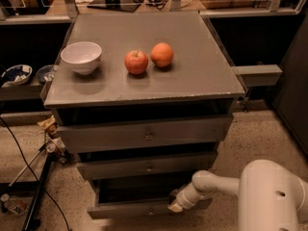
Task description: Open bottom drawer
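Observation:
A grey three-drawer cabinet stands in the middle of the camera view. The bottom drawer (125, 209) is the lowest grey front, with a tiny metal knob (151, 211) at its centre; it stands pulled out a little, with a dark gap above it. My gripper (176, 204) reaches in from the lower right on a white arm (216, 184). Its tip rests at the top edge of the bottom drawer front, right of the knob. The middle drawer (144, 166) and the top drawer (144, 134) sit above it.
On the cabinet top (192, 81) stand a white bowl (81, 57), a red apple (136, 62) and an orange (162, 55). Black cables (19, 143) and small clutter (48, 126) lie on the speckled floor at the left. A grey bar (255, 74) sticks out at the right.

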You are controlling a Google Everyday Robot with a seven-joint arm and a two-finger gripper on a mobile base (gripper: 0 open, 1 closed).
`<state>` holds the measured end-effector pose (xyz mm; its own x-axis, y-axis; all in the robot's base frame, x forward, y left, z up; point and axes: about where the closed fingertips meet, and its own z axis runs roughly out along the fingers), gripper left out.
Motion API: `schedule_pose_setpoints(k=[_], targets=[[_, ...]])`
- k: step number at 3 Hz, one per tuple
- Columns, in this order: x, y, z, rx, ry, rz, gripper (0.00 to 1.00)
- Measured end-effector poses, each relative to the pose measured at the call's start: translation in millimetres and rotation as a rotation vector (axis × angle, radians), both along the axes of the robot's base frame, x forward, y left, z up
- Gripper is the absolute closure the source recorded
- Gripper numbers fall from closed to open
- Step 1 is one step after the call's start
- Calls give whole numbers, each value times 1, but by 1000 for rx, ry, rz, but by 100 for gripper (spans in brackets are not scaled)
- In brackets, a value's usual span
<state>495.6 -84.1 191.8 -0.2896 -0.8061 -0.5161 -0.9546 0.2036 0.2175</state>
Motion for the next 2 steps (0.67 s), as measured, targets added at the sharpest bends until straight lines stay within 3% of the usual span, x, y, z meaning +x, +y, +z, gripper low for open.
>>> schedule_pose_setpoints(k=[2], targets=[[4,-5,8,5,-22,-31,100]])
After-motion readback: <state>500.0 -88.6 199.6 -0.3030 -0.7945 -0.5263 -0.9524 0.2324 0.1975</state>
